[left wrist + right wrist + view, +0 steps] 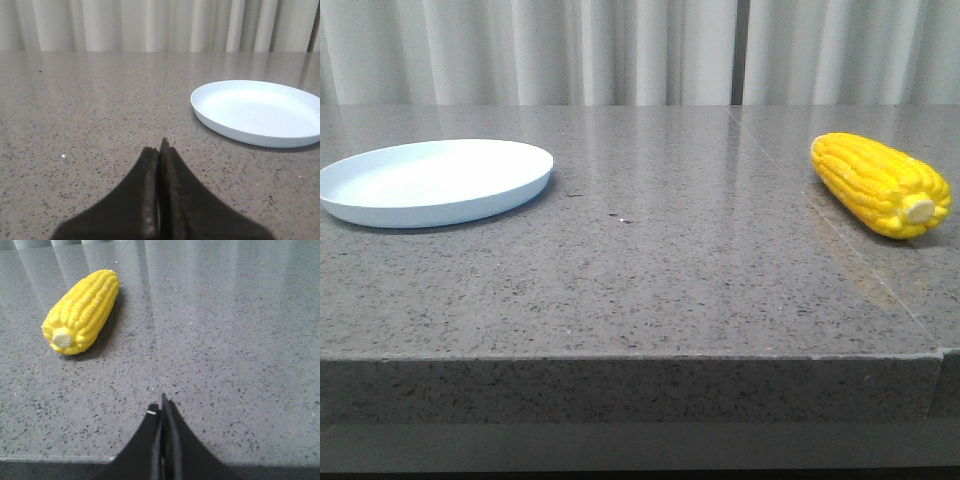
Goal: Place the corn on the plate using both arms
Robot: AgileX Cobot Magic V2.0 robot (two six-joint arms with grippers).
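Note:
The yellow corn (882, 184) lies on the grey stone table at the right, its cream stub end toward the front. It also shows in the right wrist view (82, 311). The pale blue plate (432, 180) sits empty at the left and shows in the left wrist view (257, 111). Neither arm shows in the front view. My left gripper (160, 150) is shut and empty over bare table, apart from the plate. My right gripper (162, 407) is shut and empty near the table's front edge, apart from the corn.
The grey speckled table (650, 270) has a thick front edge (620, 385). A pale curtain (620, 50) hangs behind it. A seam in the tabletop (840, 240) runs past the corn on the right.

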